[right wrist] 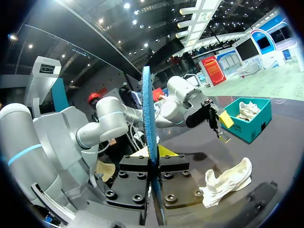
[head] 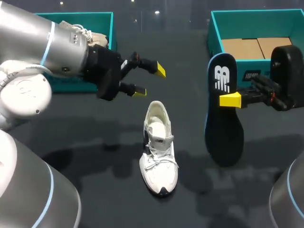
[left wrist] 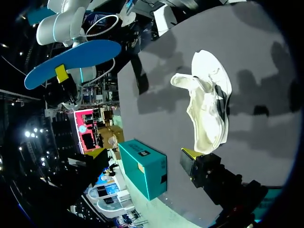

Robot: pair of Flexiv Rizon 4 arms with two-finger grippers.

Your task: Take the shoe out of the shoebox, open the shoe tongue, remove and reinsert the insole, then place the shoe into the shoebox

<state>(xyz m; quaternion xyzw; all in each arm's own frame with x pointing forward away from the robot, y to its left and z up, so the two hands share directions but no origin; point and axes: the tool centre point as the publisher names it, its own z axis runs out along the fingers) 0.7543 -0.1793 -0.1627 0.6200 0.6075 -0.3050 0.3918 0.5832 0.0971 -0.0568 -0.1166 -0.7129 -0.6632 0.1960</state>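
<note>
The dark, slightly glossy table [head: 95,142] carries small light reflections along its far side and soft shadows beside the things on it. At its far left corner stands a teal shoebox [head: 112,28] holding a pale shoe [head: 88,33]. At the far right stands a second teal shoebox [head: 247,16] with a brown cardboard insert [head: 256,47] inside.

Near the middle of the table a white sneaker [head: 159,152] lies on the surface. Its toe points to the near side and its tongue is pulled up so the opening gapes.

The right gripper [head: 231,100] clamps a blue-and-black insole [head: 223,118] and holds it upright above the table, right of the sneaker and in front of the right shoebox. In the right wrist view the insole [right wrist: 147,118] stands edge-on between the two fingers, pinched from both sides.

The left gripper [head: 150,81] hangs above the table, far and left of the sneaker. Its fingers are spread and hold nothing.
</note>
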